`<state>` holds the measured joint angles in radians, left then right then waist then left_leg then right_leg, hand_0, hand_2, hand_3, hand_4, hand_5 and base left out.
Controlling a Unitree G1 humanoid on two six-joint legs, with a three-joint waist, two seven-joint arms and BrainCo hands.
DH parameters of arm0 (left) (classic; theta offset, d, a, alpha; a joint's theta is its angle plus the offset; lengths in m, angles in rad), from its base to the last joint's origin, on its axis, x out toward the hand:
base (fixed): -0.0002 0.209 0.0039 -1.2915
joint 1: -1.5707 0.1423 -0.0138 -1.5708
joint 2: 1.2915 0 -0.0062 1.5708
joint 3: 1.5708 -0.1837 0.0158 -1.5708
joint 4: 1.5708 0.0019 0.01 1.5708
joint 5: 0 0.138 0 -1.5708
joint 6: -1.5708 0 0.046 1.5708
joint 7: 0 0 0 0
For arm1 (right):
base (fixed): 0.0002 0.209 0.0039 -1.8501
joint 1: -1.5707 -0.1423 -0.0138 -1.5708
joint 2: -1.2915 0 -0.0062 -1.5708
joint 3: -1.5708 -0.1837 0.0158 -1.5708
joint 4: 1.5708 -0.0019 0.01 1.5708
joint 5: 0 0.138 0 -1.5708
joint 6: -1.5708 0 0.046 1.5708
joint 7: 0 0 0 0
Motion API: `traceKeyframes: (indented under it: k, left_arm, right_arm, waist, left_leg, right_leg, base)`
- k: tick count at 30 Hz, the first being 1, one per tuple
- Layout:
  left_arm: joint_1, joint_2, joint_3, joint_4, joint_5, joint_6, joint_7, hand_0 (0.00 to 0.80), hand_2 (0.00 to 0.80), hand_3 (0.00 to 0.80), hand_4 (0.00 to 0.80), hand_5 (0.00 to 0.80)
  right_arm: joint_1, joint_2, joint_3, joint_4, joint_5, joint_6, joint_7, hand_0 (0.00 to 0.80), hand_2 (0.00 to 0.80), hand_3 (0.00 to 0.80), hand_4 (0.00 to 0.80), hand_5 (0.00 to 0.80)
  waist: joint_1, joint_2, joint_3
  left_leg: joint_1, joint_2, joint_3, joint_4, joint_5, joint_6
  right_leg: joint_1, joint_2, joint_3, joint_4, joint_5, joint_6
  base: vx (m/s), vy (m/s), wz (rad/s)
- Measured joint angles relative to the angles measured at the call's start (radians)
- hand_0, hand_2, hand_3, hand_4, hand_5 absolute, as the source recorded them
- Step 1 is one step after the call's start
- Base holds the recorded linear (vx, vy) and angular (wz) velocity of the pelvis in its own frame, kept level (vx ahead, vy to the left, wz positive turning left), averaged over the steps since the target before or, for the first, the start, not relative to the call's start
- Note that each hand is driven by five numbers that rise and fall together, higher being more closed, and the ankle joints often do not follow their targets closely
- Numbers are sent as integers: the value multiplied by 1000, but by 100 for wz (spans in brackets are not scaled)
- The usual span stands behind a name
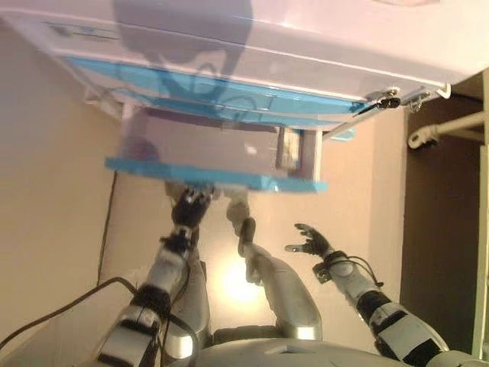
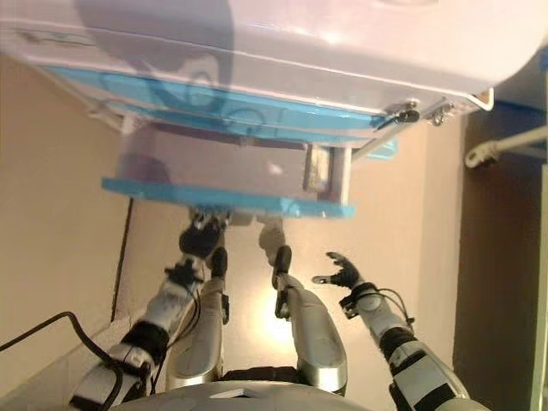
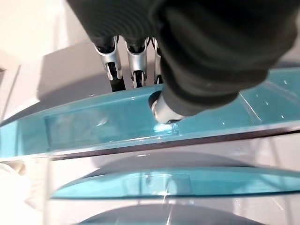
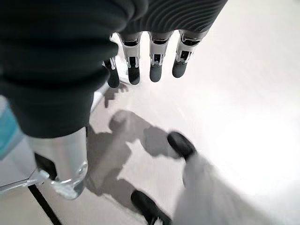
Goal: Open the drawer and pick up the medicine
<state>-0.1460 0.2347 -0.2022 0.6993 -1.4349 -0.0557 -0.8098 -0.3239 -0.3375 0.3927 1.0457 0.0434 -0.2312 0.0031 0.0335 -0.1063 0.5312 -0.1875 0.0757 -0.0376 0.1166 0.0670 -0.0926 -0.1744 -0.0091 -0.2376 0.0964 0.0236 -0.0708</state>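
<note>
The left hand point(image 3: 136, 65) is nearest, its fingers hooked over the blue front of the pulled-out drawer point(image 1: 218, 177) and gripping it — if that hold slips off the smooth edge, I judge the drawer could stall or roll back. The right hand point(image 1: 309, 242) hangs relaxed and empty over the floor. Inside the drawer a small boxed item point(image 1: 289, 147) sits at the right end — probably the medicine
</note>
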Motion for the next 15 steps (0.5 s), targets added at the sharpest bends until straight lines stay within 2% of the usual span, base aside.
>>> traceKeyframes:
  k: [3, 5, 8, 10, 12, 14, 15]
  left_arm:
    - [92, -1, 4, 47, 54, 62, -70, 800, 800, 800, 800, 800]
    - [92, -5, 21, 98, 96, 98, -92, 800, 800, 800, 800, 800]
    - [86, -39, 83, 205, 182, 150, -100, 800, 800, 800, 800, 800]
    - [84, -59, 108, 271, 223, 166, -100, 800, 800, 800, 800, 800]
    - [81, -71, 133, 334, 269, 176, -96, 800, 800, 800, 800, 800]
    - [83, -75, 133, 382, 305, 185, -91, 800, 800, 800, 800, 800]
    - [84, -76, 134, 400, 330, 185, -89, 800, 800, 800, 800, 800]
  right_arm:
    - [-2, -29, -31, 1, -43, 15, 20, 0, 0, 0, 0, 0]
    - [30, -38, -40, 17, -69, 30, 47, 0, 0, 0, 0, 0]
    - [84, -38, -60, 17, -84, 38, 64, 0, 0, 0, 0, 0]
    - [114, -43, -65, 22, -99, 38, 72, 0, 0, 0, 0, 0]
    - [133, -43, -66, 53, -119, 38, 78, 0, 0, 0, 0, 0]
    - [161, -44, -66, 83, -126, 38, 87, 0, 0, 0, 0, 0]
    - [171, -45, -68, 102, -136, 38, 89, 0, 0, 0, 0, 0]
  waist:
    - [33, 44, -4]
    - [57, 74, -8]
    - [60, 127, -54]
    - [56, 156, -90]
    - [51, 176, -122]
    - [51, 181, -167]
    - [53, 180, -176]
  left_leg:
    - [23, 14, -19, -22, 0, -1]
    - [42, 16, -27, -41, -7, -4]
    - [61, 14, -40, -65, -8, -3]
    - [66, 16, -52, -72, -7, -2]
    - [80, 18, -55, -68, 16, 15]
    - [79, 15, -49, -67, 36, -12]
    - [84, 10, -46, -66, 42, -12]
  right_leg:
    - [18, 12, -25, 13, -19, -10]
    - [26, 12, -27, 36, -32, -17]
    - [30, 11, -28, 56, -44, -20]
    - [39, 11, -49, 48, -44, -20]
    - [62, 13, -65, 39, -49, -27]
    - [63, 8, -80, 38, -63, -23]
    - [71, 3, -84, 39, -68, -22]
  base:
    - [20, 3, 24]
    - [56, 2, 16]
    - [81, 41, 4]
    - [78, 74, 10]
    - [71, 81, 20]
    - [65, 86, 28]
    - [63, 86, 20]
